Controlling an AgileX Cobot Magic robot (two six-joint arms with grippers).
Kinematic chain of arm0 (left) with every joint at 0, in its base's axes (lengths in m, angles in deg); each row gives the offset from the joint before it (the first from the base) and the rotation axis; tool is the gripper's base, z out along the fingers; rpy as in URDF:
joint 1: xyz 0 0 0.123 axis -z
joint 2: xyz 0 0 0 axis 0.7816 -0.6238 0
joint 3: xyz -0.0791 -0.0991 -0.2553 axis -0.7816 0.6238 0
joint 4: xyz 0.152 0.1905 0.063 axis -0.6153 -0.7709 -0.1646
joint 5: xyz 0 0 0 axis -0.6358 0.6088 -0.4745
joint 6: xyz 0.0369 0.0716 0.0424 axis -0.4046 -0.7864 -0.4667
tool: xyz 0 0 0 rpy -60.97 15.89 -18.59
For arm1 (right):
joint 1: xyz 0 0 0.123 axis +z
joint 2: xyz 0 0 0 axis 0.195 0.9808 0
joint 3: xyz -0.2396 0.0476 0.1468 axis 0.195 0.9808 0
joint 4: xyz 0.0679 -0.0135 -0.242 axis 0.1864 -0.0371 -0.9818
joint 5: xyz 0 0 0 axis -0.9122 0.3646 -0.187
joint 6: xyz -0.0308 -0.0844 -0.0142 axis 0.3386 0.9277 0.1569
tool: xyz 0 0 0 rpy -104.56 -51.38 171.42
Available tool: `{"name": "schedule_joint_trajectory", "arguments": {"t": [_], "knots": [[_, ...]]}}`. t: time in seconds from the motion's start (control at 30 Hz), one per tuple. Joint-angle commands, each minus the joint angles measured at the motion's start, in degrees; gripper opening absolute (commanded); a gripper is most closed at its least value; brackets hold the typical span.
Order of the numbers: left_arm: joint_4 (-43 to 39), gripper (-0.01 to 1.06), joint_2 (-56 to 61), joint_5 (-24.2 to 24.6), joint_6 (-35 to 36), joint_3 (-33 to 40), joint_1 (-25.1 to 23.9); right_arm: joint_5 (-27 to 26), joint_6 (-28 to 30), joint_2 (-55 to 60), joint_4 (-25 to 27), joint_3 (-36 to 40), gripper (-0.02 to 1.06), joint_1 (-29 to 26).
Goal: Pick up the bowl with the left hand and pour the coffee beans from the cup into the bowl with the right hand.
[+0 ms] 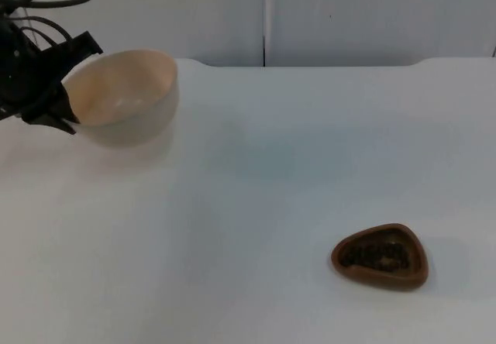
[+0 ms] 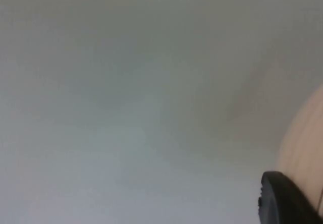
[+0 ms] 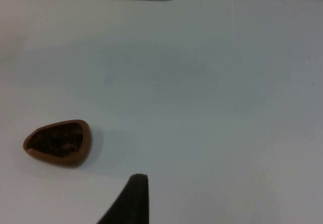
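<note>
With the left tool [image 1: 68,88] clamped on the rim of the cream rounded ceramic bowl [image 1: 124,96] above the white worktop [image 1: 256,181], keep it level, then bring the right tool, now open, to the brown bean-filled triangular cup [image 1: 381,256].

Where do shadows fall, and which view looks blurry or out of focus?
Top view: the cream bowl, gripped by the left claw, throws a faint shadow on the white table, and the brown cup a soft one. Left wrist view: hazy and unfocused. Right wrist view: clear, with a shadow beside the cup.
</note>
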Motion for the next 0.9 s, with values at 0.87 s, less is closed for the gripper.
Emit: {"name": "schedule_joint_trajectory", "arguments": {"t": [0.87], "knots": [[-11.4, 0.00, 15.7, 17.3, -12.0, -0.2, 14.0, -0.2, 0.2, -0.2, -0.5, 0.1, 1.05, -0.3]]}}
